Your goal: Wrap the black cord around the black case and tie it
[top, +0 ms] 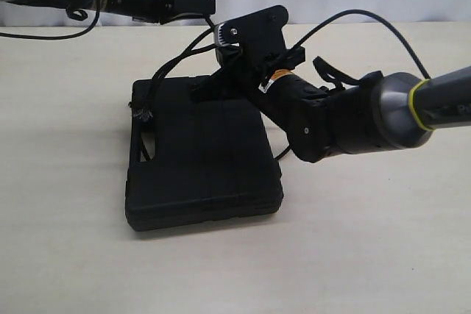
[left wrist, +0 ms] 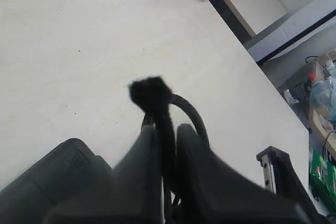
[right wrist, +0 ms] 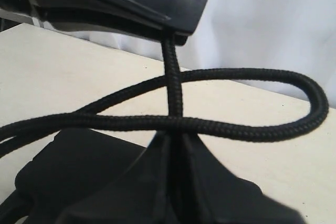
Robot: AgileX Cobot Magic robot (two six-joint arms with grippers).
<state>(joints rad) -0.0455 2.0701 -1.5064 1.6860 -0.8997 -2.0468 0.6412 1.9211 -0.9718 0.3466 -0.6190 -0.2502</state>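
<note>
A: Pale beige table [top: 368, 255], white backdrop behind it; what is furthest left?

B: The left gripper [left wrist: 167, 129], raised above the table's far side; its jaws are pressed together on the long thin black braided cord [right wrist: 236, 127]; a frayed end pokes out just past the fingertips.

A: And the box?

B: The flat rectangular matte black plastic case [top: 206, 159] lies flat on the table, below both grippers; two strands of cord rise from its far left edge towards them.

A: Then the right side?

B: The right gripper [right wrist: 176, 139] reaches in over the case's far edge; its jaws are clamped on the same cord, just beneath the left gripper; a loop of cord bulges out beside them.
</note>
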